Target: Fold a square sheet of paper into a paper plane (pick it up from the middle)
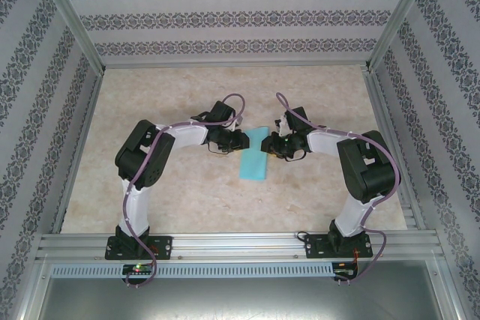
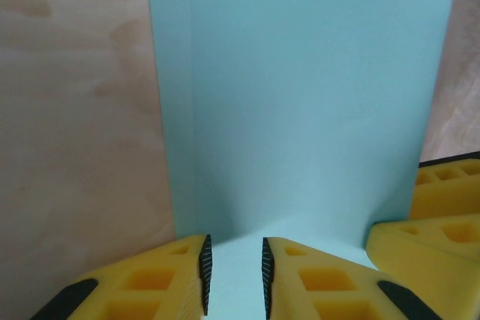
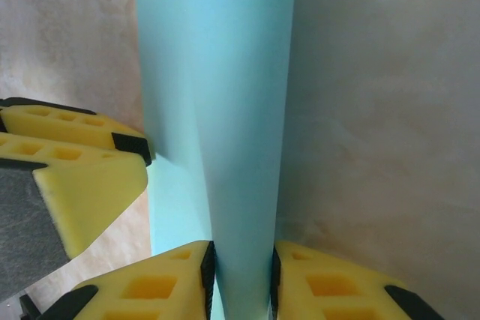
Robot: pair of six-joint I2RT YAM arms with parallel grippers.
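left gripper: narrow, square sheet of paper between its pads, grip unclear
right gripper: narrow, around the doubled paper
paper place: middle of bench, between both grippers

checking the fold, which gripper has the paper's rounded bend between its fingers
The right gripper: the square sheet of paper curls round between its fingers; the left gripper faces flat layers.

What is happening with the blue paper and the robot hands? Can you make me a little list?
paper: square sheet of paper, turquoise, bent over into two layers, not yet a plane
left gripper: paper between its fingers, grip unclear
right gripper: part open around the paper's curved fold
where: middle of the table, between the grippers
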